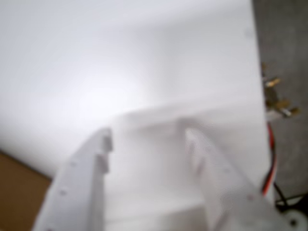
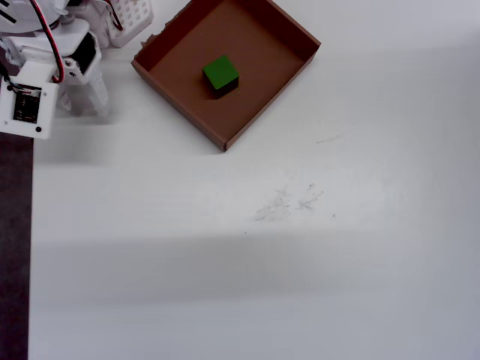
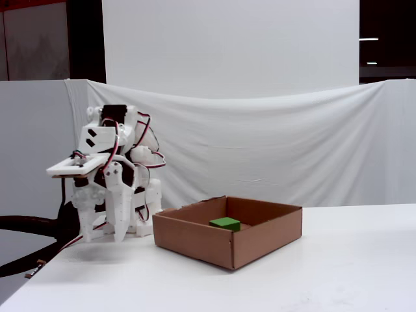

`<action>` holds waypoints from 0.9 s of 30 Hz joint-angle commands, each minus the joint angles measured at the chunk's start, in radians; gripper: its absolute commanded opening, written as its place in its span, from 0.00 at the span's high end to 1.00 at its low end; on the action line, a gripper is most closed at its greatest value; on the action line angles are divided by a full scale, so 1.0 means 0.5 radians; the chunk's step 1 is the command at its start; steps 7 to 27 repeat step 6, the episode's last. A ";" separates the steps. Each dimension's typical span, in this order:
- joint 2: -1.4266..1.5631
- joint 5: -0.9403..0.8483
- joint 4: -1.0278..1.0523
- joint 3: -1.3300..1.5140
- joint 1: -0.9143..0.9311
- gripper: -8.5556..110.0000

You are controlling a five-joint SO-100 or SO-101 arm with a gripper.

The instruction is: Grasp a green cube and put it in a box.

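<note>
The green cube (image 2: 220, 73) lies on the floor of the brown cardboard box (image 2: 259, 52), near its middle. In the fixed view the cube (image 3: 225, 223) shows just above the box's front wall (image 3: 195, 240). My white gripper (image 2: 82, 109) hangs folded near the arm's base, left of the box and apart from it. It points down at the table (image 3: 103, 235). In the wrist view its jaws (image 1: 147, 134) stand apart with nothing between them, over white table. A brown patch (image 1: 17, 192) at the bottom left is probably the box.
A white perforated part of the arm's base sits close to the box's far left corner. The table's left edge (image 2: 30, 225) borders a dark floor strip. Faint scuff marks (image 2: 285, 202) lie mid-table. A white cloth backdrop (image 3: 292, 143) hangs behind.
</note>
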 commanded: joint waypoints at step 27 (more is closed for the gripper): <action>-0.018 0.003 -0.012 -0.009 0.012 0.75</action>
